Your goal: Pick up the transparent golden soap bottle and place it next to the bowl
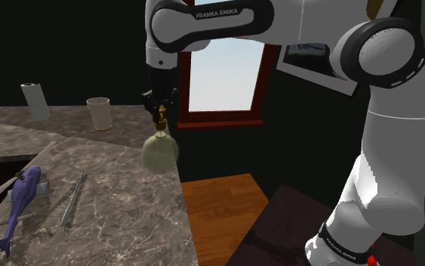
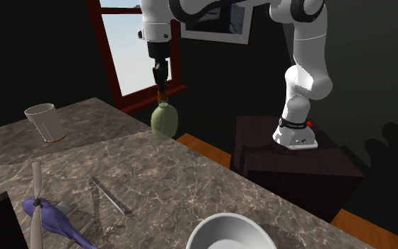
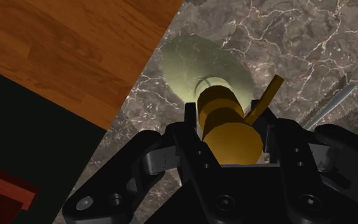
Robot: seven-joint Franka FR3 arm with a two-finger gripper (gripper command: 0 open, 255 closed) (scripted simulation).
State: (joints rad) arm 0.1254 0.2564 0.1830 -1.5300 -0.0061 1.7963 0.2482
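While the gripper [image 1: 160,110] clamps the golden pump cap of the soap bottle [image 1: 159,151], its pale translucent body hangs upright over the marble counter [image 2: 190,177], near the counter's right edge in the shoulder view, well apart from the white bowl [image 2: 218,222].

Brown marbled desk [image 1: 127,227]. White cup [image 1: 98,113] upright near far edge; pale grey roll [image 1: 35,100] standing further toward shoulder view's left. Purple toy helicopter [image 1: 20,202] lying nearer camera, thin grey tool [image 1: 73,198] just beside it. White bowl [image 2: 231,232] at second exterior view's lower edge.
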